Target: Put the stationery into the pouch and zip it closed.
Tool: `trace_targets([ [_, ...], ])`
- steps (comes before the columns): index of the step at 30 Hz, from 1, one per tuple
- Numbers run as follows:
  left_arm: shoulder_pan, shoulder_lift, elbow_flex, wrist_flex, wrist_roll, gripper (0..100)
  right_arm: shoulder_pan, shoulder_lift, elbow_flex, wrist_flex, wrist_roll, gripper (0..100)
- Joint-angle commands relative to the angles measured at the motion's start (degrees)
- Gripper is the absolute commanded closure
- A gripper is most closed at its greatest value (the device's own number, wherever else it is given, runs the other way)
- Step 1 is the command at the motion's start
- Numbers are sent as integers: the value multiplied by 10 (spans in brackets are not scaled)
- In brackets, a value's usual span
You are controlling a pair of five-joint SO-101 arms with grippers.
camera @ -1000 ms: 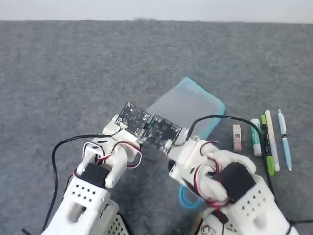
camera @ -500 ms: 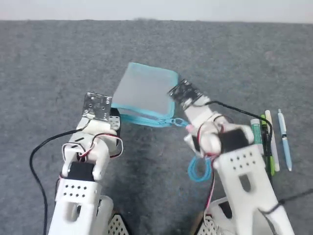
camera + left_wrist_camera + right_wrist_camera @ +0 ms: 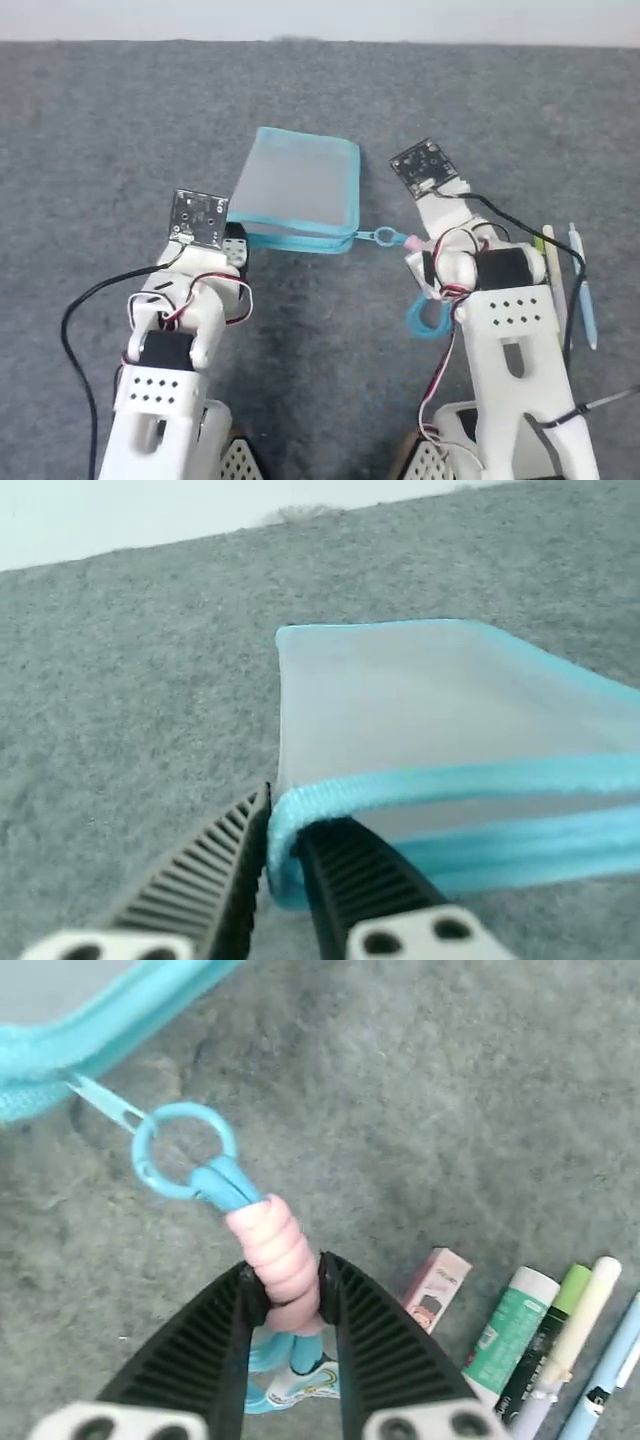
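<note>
The translucent pouch (image 3: pixel 300 190) with cyan trim is at mid table, its near edge held up off the table. My left gripper (image 3: pixel 240 246) is shut on the pouch's near left corner; in the left wrist view the cyan edge (image 3: pixel 300 805) sits pinched in that gripper (image 3: pixel 285 820). My right gripper (image 3: pixel 287 1275) is shut on a pink charm (image 3: pixel 275 1245) that hangs from the cyan ring (image 3: pixel 185 1150) of the zip pull. In the high view the ring (image 3: pixel 384 237) lies just past the pouch's right corner, in front of my right gripper (image 3: pixel 412 243). Whether the zip stands open is unclear.
Stationery lies on the grey felt at the right: a pink eraser box (image 3: pixel 435 1285), a green-and-white tube (image 3: pixel 505 1335), and pens (image 3: pixel 580 275) partly hidden behind the right arm. A cyan loop strap (image 3: pixel 428 318) hangs under the right wrist.
The pouch has shifted left and turned. My right gripper has drawn the charm and ring to the right, past the pouch's corner. The left gripper has held its place over the last half second.
</note>
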Motion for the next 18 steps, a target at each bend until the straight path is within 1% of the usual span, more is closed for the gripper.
trace_targets([
  [1,0,-16,-8,11,11,991,40,2,-4,-5,14,993],
  [5,37,-16,-8,30,33,991,40,-1,-5,36,12,978],
  [6,55,-16,-8,35,33,991,40,-5,-5,52,12,945],
  [8,86,-16,-8,42,35,991,48,-16,-5,82,15,840],
  [10,98,-16,-6,40,35,991,66,-36,-5,101,22,728],
  [11,98,-16,-5,40,35,991,79,-48,-5,106,38,693],
  [12,98,-16,-5,40,35,991,94,-60,-5,111,56,690],
  [14,98,-16,-3,40,33,991,138,-80,-9,121,87,734],
  [16,98,-16,-3,40,33,991,196,-86,-24,131,115,788],
  [18,98,-16,-3,40,33,991,262,-75,-40,131,158,820],
])
